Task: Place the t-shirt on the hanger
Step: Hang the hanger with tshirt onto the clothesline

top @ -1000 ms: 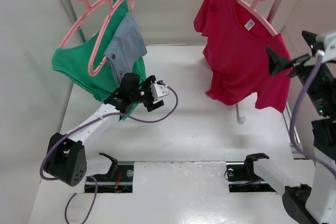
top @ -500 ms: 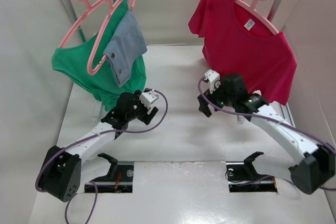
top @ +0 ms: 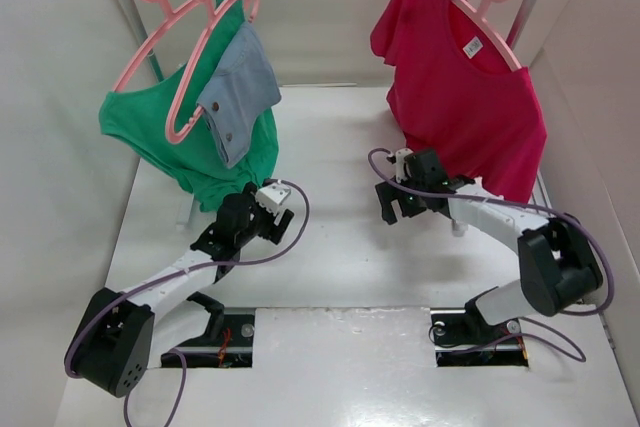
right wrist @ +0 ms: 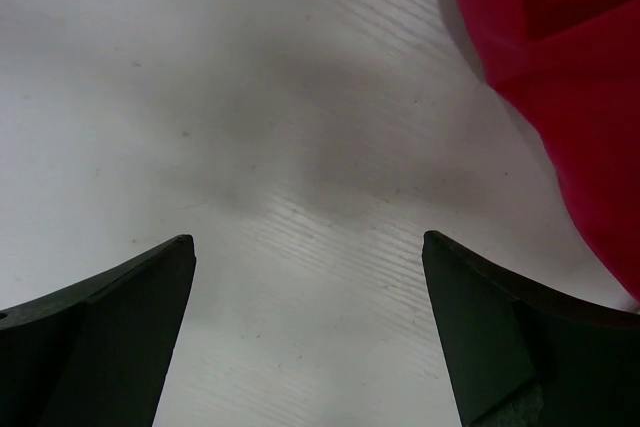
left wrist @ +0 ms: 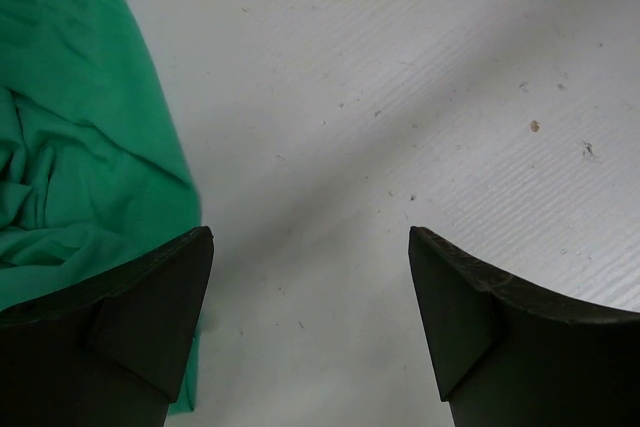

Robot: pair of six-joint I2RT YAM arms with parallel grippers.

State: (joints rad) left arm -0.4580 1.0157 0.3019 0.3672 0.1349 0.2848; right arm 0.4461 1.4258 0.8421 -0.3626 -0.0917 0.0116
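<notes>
T-shirt (top: 460, 107) drapes on hanger (top: 490, 33): light, limp cotton, probably best pinched at hem or shoulder. Both jaws gape empty.

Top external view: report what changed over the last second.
The right end effector swung down from beside the t-shirt to low over the table, open and empty. The left end effector drew back toward its base, open. The t-shirt swayed slightly. Unchanged: the t-shirt on its hanger, the green garment and denim piece hanging.
</notes>
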